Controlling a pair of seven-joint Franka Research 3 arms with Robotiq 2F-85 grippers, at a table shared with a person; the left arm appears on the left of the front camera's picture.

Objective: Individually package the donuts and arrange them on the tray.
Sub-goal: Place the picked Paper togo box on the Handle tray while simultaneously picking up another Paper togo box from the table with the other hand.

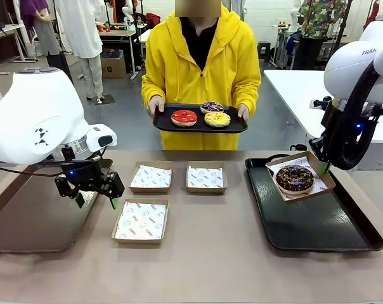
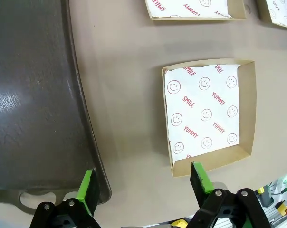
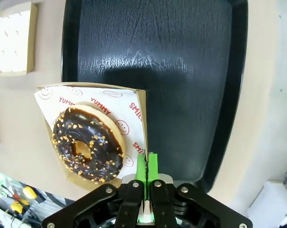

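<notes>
Front view, left to right. Left tray (image 1: 26, 221) at 9 o'clock on the counter (image 1: 204, 266), bare. Left gripper (image 1: 97, 202) hangs over its right rim, fingers spread, holding nothing. Left wrist view: same gripper (image 2: 144, 184) wide apart, tray rim (image 2: 93, 156) at its 10 o'clock, near box (image 2: 207, 114) at 1 o'clock.

Three empty paper-lined boxes mid-counter: near box (image 1: 141, 221), with far-left box (image 1: 151, 177) at its 12 and far-right box (image 1: 205, 177) at its 1 o'clock.

Person (image 1: 201, 57) at 12 o'clock holds a small tray (image 1: 163, 125) off the counter. It carries the red donut (image 1: 184, 118), striped donut (image 1: 212, 107) and yellow donut (image 1: 217, 119), all unboxed.

Right tray (image 1: 318, 228) at 3 o'clock. Filled box (image 1: 309, 166) with the chocolate donut (image 1: 295, 178) sits tilted at the tray's 11 o'clock corner. Right gripper (image 1: 322, 168) pinches the box's right edge. Right wrist view: gripper (image 3: 147, 164) pads pressed together on the box wall (image 3: 141, 123), donut (image 3: 86, 145) inside. Can't tell if the box rests on the tray or hangs just above it.

Progress, my read: one of four packaged and being placed. Three are left to box and arrange, and three boxes are ready.
</notes>
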